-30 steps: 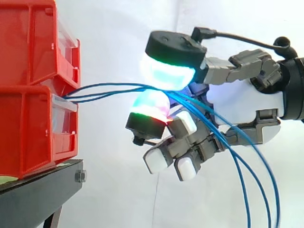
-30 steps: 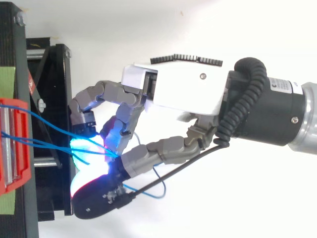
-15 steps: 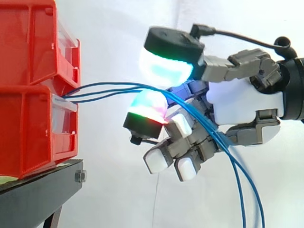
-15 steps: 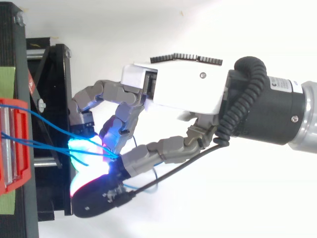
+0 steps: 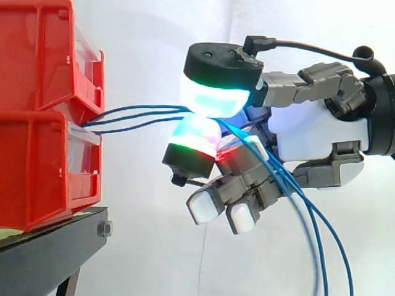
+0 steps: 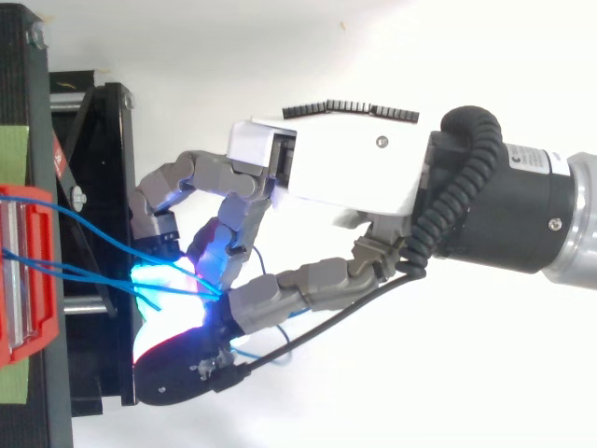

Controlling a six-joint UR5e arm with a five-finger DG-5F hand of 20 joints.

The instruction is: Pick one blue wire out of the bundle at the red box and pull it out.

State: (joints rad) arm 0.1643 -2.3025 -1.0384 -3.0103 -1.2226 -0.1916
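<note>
Two stacked red boxes (image 5: 43, 166) stand at the left on a black stand (image 5: 55, 246). A bundle of thin blue wires (image 5: 142, 114) leaves the gap between the boxes and runs right into my hand (image 5: 315, 132). A large glowing cyan-green pad above and a glowing red-green pad below press together on the wires where they converge. The other fingers curl underneath. Behind the pinch the wires hang down in loops at the lower right (image 5: 321, 246). From above, the wires (image 6: 93, 238) stretch from the red box (image 6: 23, 271) to the hand (image 6: 345, 173).
A white curtain hangs behind the work. The black stand (image 6: 103, 140) lies just under and left of the fingers. Clear plastic label fronts edge the red boxes.
The upper glowing pad is still pressed against the lower one, holding the wires. The hanging wire loops have swung closer together.
</note>
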